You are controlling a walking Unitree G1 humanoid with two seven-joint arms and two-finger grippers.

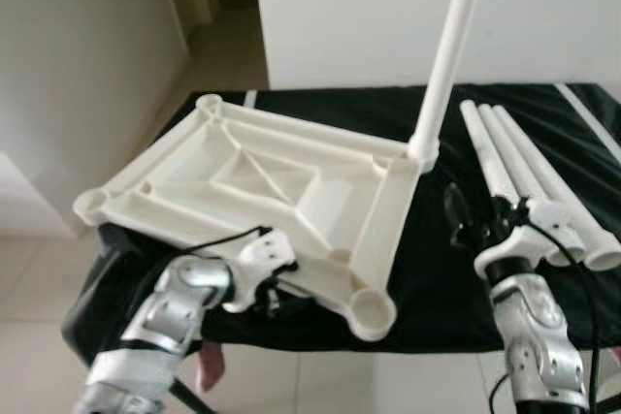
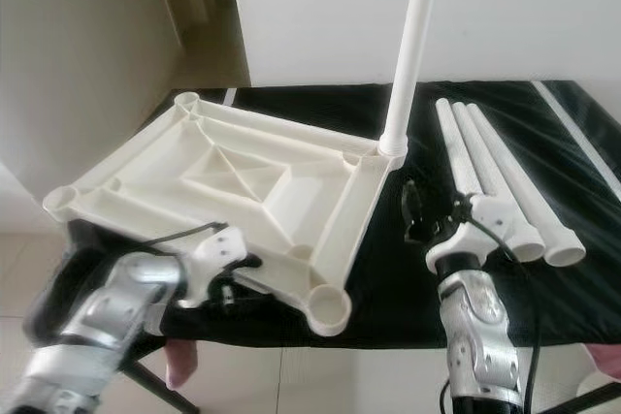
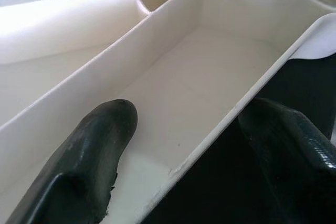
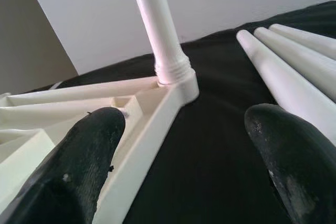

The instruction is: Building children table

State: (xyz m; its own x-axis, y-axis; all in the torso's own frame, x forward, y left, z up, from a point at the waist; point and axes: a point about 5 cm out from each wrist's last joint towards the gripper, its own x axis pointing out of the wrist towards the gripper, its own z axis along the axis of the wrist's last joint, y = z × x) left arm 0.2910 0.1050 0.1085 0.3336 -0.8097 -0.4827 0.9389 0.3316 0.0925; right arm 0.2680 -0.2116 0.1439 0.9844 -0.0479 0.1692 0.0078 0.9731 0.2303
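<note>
The white plastic table top [image 1: 262, 176] lies upside down on the black-covered table [image 1: 437, 278], its left corner reaching past the table's edge. One white leg [image 1: 448, 55] stands upright in its far right corner socket. Three loose white legs [image 1: 514, 167] lie side by side at the right. My left gripper [image 1: 277, 293] is at the top's near rim. In the left wrist view its fingers [image 3: 94, 145] stand apart with the thin rim wall [image 3: 231, 114] between them, one inside the channel and one outside. My right gripper [image 1: 477, 215] is open above the cloth, between the top's right edge and the loose legs.
A white wall panel [image 1: 388, 7] rises right behind the table. Tiled floor [image 1: 39, 278] lies to the left and in front, with a doorway passage [image 1: 218, 16] at the back left. The empty corner socket [image 1: 371, 309] nearest me sits at the table's front edge.
</note>
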